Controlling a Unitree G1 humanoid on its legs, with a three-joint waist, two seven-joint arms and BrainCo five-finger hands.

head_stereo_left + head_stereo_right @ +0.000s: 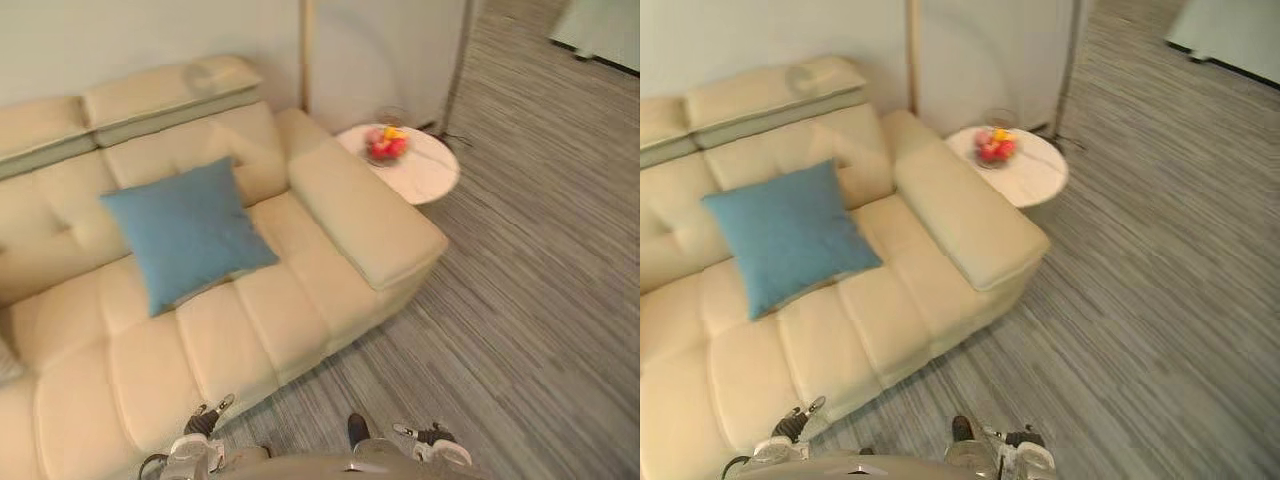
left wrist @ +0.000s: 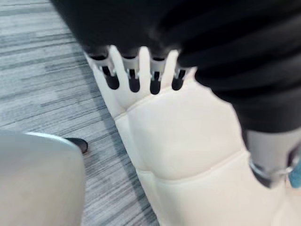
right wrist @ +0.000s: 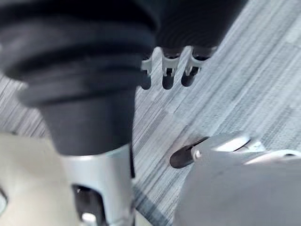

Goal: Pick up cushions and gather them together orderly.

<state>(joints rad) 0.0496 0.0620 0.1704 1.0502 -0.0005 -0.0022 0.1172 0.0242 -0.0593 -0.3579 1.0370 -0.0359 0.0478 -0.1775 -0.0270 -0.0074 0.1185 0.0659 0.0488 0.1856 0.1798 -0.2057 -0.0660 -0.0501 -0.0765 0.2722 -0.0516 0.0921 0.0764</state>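
Note:
A blue square cushion [image 1: 185, 235] leans against the backrest of a cream sofa [image 1: 320, 290], near its right half. At the sofa's far left edge a sliver of a pale cushion [image 1: 6, 362] shows. My left hand [image 1: 200, 432] hangs low in front of the sofa's front edge, fingers [image 2: 141, 70] relaxed and holding nothing. My right hand [image 1: 435, 442] hangs over the carpet to the right of it, fingers [image 3: 164, 70] also loose and empty. Both hands are well short of the blue cushion.
A round white side table [image 1: 430, 175] with a bowl of fruit [image 1: 386, 145] stands past the sofa's right armrest [image 1: 365, 215]. A thin lamp pole [image 1: 458, 65] rises behind it. Grey striped carpet [image 1: 530, 300] spreads to the right.

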